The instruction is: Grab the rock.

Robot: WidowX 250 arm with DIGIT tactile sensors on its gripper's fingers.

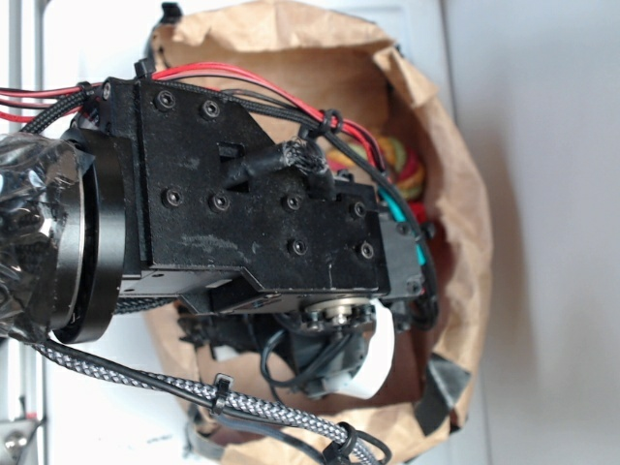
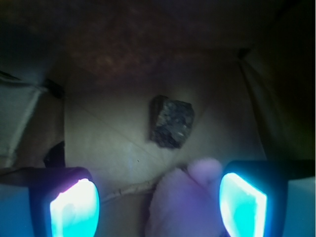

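Note:
The rock (image 2: 171,122), a small dark angular chunk with a pitted surface, lies on the brown paper floor of the bag in the wrist view, ahead of my fingers and apart from them. My gripper (image 2: 159,205) is open, its two glowing cyan pads (image 2: 74,207) spread wide. A pink plush bunny (image 2: 190,200) lies between the pads, close to the right one; no grip on it shows. In the exterior view the arm's black body (image 1: 262,199) fills the bag's mouth and hides the rock and the fingertips.
A brown paper bag (image 1: 455,174) surrounds the arm, its walls rising on every side. A red, yellow and green item (image 1: 402,160) lies inside against the bag's right wall. Cables (image 1: 194,387) run across the bag's lower edge.

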